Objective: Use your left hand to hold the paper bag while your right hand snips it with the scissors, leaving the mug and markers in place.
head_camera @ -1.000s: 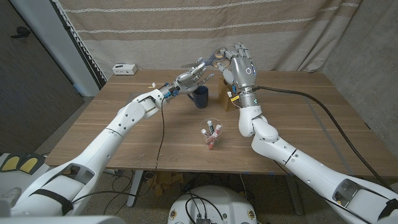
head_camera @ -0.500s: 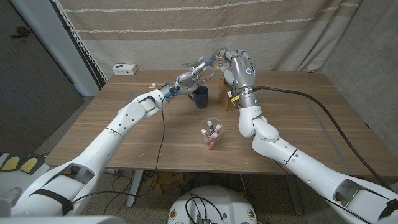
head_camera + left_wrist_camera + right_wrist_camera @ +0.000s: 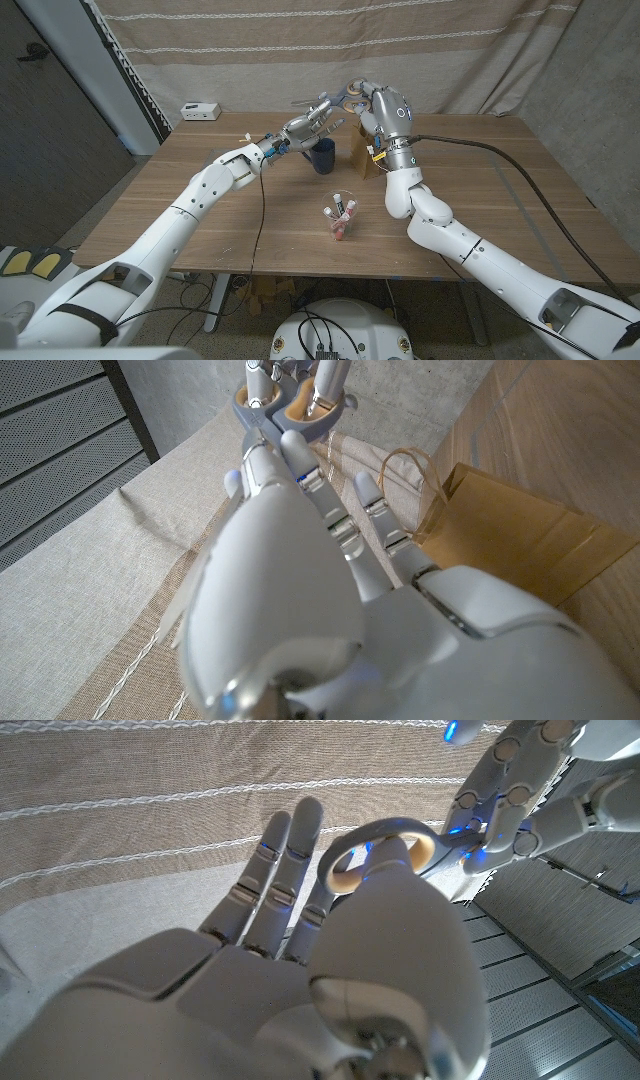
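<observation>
Reaching over the far part of the wooden table (image 3: pixel 200 215), both robot hands are raised and meet in the air above the dark blue mug (image 3: pixel 322 157). The left hand (image 3: pixel 305 122) has its fingers stretched out and a little apart, and its thumb and forefinger pinch the scissors near the pivot, close to the grey handle rings. In the left wrist view these grey rings with a tan inner side (image 3: pixel 290 410) are just at the tips of the left hand's fingers (image 3: pixel 300 455), and fingers of the other hand pass through the rings. The right hand (image 3: pixel 385 110) holds the scissors; in the right wrist view one ring (image 3: pixel 375 855) is around its thumb, while its other fingers (image 3: pixel 280 870) are bent and close together. I cannot tell whether the blades are open.

The brown paper bag (image 3: pixel 365 160) stands upright near the far edge of the table, just beside the mug on the robot's right, mostly hidden behind the right forearm. No hand touches it. In the left wrist view the bag (image 3: pixel 520 540) shows a thin cord handle.

A clear plastic cup with markers (image 3: pixel 339 216) stands near the middle of the table, well apart from both hands. A small white box (image 3: pixel 199 110) lies at the far left corner.
</observation>
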`<act>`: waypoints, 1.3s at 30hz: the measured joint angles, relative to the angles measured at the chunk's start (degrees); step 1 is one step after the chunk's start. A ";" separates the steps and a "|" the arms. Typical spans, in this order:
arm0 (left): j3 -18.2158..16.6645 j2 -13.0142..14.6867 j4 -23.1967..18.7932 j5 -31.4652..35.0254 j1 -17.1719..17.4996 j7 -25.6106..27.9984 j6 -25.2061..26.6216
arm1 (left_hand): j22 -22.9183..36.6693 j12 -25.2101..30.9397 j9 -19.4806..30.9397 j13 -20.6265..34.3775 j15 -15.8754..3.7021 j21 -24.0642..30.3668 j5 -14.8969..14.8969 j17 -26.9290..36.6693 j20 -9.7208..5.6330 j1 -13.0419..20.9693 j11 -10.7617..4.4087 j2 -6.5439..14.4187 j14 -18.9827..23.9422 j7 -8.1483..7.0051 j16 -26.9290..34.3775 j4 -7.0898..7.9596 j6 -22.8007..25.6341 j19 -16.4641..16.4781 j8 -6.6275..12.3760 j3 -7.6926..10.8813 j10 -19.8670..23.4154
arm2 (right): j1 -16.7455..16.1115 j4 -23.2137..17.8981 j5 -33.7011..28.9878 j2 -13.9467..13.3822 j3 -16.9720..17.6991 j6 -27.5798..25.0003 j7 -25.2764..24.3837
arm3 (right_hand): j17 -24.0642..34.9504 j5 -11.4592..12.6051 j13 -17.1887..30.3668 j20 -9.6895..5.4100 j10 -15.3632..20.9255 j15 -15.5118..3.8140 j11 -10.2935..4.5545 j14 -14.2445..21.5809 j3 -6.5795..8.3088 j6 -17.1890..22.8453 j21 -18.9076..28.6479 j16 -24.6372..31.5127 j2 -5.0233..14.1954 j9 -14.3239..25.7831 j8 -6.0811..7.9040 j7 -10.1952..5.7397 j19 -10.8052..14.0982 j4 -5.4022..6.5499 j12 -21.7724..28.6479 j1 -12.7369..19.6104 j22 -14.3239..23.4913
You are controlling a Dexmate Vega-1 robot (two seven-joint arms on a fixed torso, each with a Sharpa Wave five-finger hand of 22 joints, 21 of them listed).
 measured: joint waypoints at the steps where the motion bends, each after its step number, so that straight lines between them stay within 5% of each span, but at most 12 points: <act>1: 0.00 0.00 0.00 -0.01 0.00 0.00 0.02 | 0.00 0.00 0.00 0.00 0.00 0.00 0.00 0.00 0.00 0.00 0.00 0.00 0.00 0.00 0.00 0.00 0.00 0.00 0.00 0.00 0.00 | -0.01 -0.07 0.00 -0.02 0.08 0.00 0.00 | 0.00 0.00 0.45 -0.01 0.06 -0.27 0.06 0.47 0.00 0.80 0.69 0.52 -0.15 0.23 0.17 -0.01 0.02 0.00 0.02 0.15 0.37; 6: -0.01 -0.01 0.01 -0.05 0.00 -0.02 0.11 | 0.00 0.00 0.00 0.00 0.00 0.00 0.00 0.00 0.00 0.00 0.00 0.00 0.00 0.00 0.00 0.00 0.00 0.00 0.01 0.00 0.00 | -0.01 -0.22 0.54 -0.05 0.36 0.23 0.79 | -0.22 -0.43 2.10 -0.10 1.90 -1.16 0.02 2.84 -0.23 4.32 3.98 2.73 -0.36 1.64 2.26 -0.19 1.40 0.23 1.38 0.36 2.06; 10: -0.02 -0.01 0.04 -0.10 0.00 -0.05 0.19 | 0.00 0.00 -0.01 0.00 0.00 0.00 -0.05 0.00 0.00 -0.01 0.00 0.00 0.00 0.00 0.00 0.00 0.00 0.00 0.01 -0.01 0.00 | 0.00 -0.23 1.00 -0.14 0.54 0.49 1.30 | -0.57 -0.89 2.63 -0.39 3.95 -1.74 -0.14 4.33 -1.81 5.79 6.52 4.53 -1.72 3.13 3.79 0.08 1.85 1.33 1.88 -1.02 3.25; 16: -0.04 -0.01 0.08 -0.18 -0.03 -0.13 0.27 | 0.00 0.00 -0.04 0.00 0.00 0.17 -0.16 0.14 0.00 -0.01 0.00 -0.01 0.00 0.00 0.00 -0.01 -0.01 0.00 0.01 -0.01 0.00 | 0.06 -0.21 1.49 -0.23 0.75 0.89 1.85 | -1.19 0.07 5.51 -0.28 6.84 -3.24 0.75 7.88 -2.88 7.09 10.63 8.19 -2.31 8.37 7.92 0.18 2.80 1.54 2.04 -2.54 4.70; 22: -0.04 -0.02 0.15 -0.39 -0.09 -0.33 0.52 | 0.00 0.00 -0.05 0.00 0.00 0.25 -0.17 0.14 0.32 -0.17 0.00 -0.17 0.00 0.00 0.00 -0.02 -0.01 -0.32 0.01 -0.02 0.00 | 0.07 -0.27 1.74 -0.36 1.01 1.07 2.31 | 0.90 0.42 5.51 -0.57 9.83 -5.04 2.46 12.02 -4.28 8.95 14.67 13.35 -2.28 9.62 10.79 -1.68 4.51 2.83 2.04 -4.89 5.30; 27: -0.05 -0.02 0.19 -0.58 -0.13 -0.49 0.74 | 0.01 0.00 -0.04 0.00 0.00 0.25 -0.17 0.13 0.32 -0.24 0.00 -0.24 0.00 0.14 0.00 -0.02 0.14 -0.31 0.00 -0.02 0.00 | 0.06 -0.29 1.71 -0.43 1.07 1.15 2.29 | 2.12 -0.26 5.51 -0.49 12.71 -5.04 2.49 12.84 -5.22 10.63 16.31 15.99 -2.04 8.43 11.02 -3.29 4.62 3.77 2.03 -6.28 5.30; 39: -0.21 -0.14 0.18 -1.37 -0.14 -0.29 1.41 | 0.01 0.00 0.09 -0.12 0.12 0.47 -0.49 -0.02 0.31 -0.30 0.00 -0.30 -0.17 -0.25 0.00 -0.03 -0.56 -0.31 -0.06 -0.03 0.00 | 0.19 0.88 -0.15 -0.48 0.76 1.82 -0.39 | 4.88 -0.95 5.51 -0.78 17.53 -4.66 3.17 16.49 -6.35 12.03 19.21 20.36 -0.24 4.14 11.05 -3.29 7.19 5.23 2.03 -9.01 4.53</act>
